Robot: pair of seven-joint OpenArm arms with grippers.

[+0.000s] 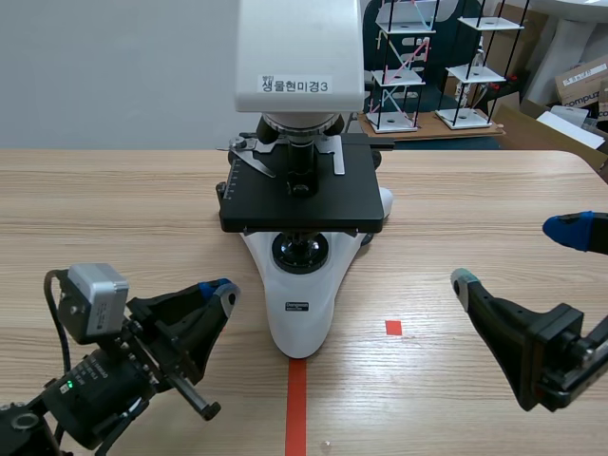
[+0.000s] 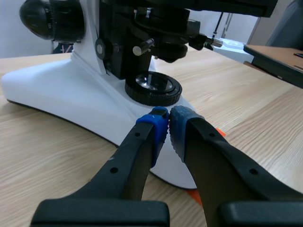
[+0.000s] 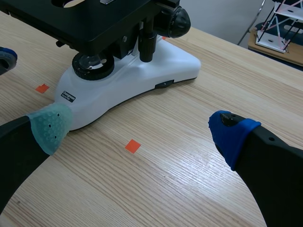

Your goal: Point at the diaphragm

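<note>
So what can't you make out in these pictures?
Top of the microscope: cut off by the scene view's edge.
The diaphragm: hidden by the stage in the scene view; dark, details lost in the left wrist view.
The base label: too small to read, scene view.

White microscope (image 1: 300,313) carries a black stage (image 1: 304,199); the right claw (image 3: 140,128) has blue and grey-green dotted pads (image 3: 51,126).

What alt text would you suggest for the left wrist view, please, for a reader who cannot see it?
The left tool, its blue pads pressed together, points at the white microscope base on a wooden table, just short of the round black illuminator lens. Above the lens hangs the black condenser assembly under the stage.
</note>
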